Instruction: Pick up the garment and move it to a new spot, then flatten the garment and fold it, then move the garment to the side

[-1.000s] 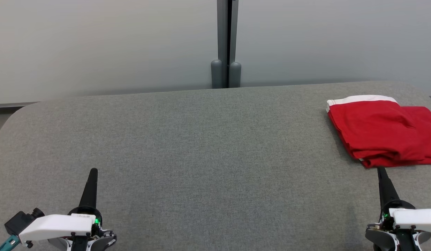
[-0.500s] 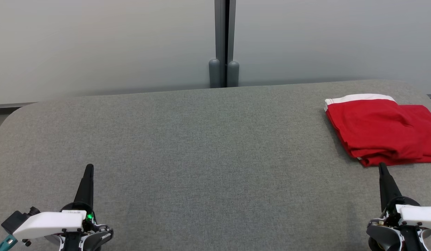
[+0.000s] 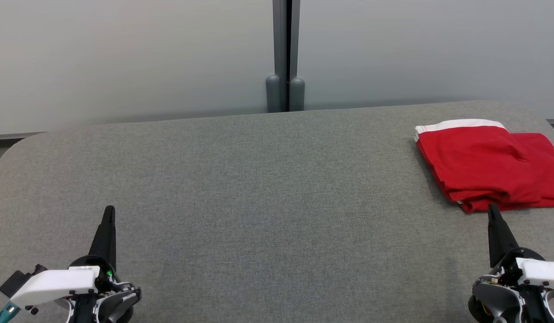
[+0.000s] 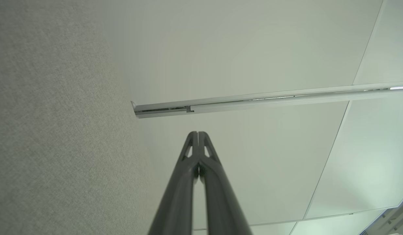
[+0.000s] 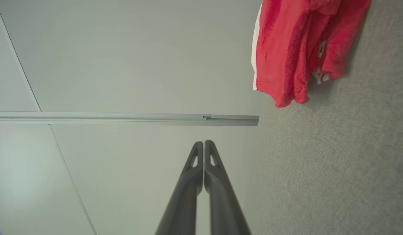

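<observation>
Head view: folded red garment (image 3: 483,166) sits aside at the grey table's (image 3: 277,202) right end, apparently finished, so left gripper (image 3: 109,211) and right gripper (image 3: 491,208) rest clenched, empty.

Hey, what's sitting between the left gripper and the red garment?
Nothing. In the head view, the grey table is bare from the left gripper across to the red garment.

Left end effector (image 3: 109,211) and right end effector (image 3: 492,209): slim tapered dark-grey fingers (image 3: 104,237), round black hubs (image 3: 82,261), white plastic housings (image 3: 53,283); green light (image 3: 109,273) and teal plug (image 3: 6,309) beside the left housing.
</observation>
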### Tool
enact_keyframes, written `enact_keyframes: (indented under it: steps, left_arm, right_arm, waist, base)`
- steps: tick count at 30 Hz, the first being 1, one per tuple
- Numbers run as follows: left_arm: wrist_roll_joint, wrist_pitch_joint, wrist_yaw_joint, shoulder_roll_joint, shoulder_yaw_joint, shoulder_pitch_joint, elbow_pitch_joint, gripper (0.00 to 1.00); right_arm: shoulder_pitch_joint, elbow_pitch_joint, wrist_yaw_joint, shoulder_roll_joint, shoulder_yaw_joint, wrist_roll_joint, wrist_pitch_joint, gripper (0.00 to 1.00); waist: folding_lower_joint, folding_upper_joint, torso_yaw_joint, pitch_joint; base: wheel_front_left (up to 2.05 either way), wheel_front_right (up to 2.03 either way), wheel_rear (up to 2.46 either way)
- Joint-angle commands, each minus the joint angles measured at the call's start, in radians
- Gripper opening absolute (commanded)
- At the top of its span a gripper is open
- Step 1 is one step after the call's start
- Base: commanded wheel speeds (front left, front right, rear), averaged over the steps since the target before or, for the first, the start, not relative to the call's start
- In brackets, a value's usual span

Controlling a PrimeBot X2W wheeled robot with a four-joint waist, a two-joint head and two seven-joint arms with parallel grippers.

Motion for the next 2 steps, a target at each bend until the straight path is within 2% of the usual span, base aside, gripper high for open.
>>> enact_keyframes:
  steps: [1, 2]
  left_arm:
    - [-0.018, 0.004, -0.008, 0.003, 0.007, -0.023, 0.003, 0.00]
    - [-0.018, 0.004, -0.008, 0.003, 0.007, -0.023, 0.003, 0.00]
  right_arm:
    - [-0.009, 0.000, 0.000, -0.004, -0.006, 0.019, 0.008, 0.00]
    - [-0.009, 0.000, 0.000, -0.004, -0.006, 0.019, 0.008, 0.00]
  waist:
    - [0.0000, -0.0001, 0.000, 0.000]
    - [0.0000, -0.0001, 0.000, 0.000]
  base:
    - [0.00, 0.00, 0.00]
    - [0.00, 0.00, 0.00]
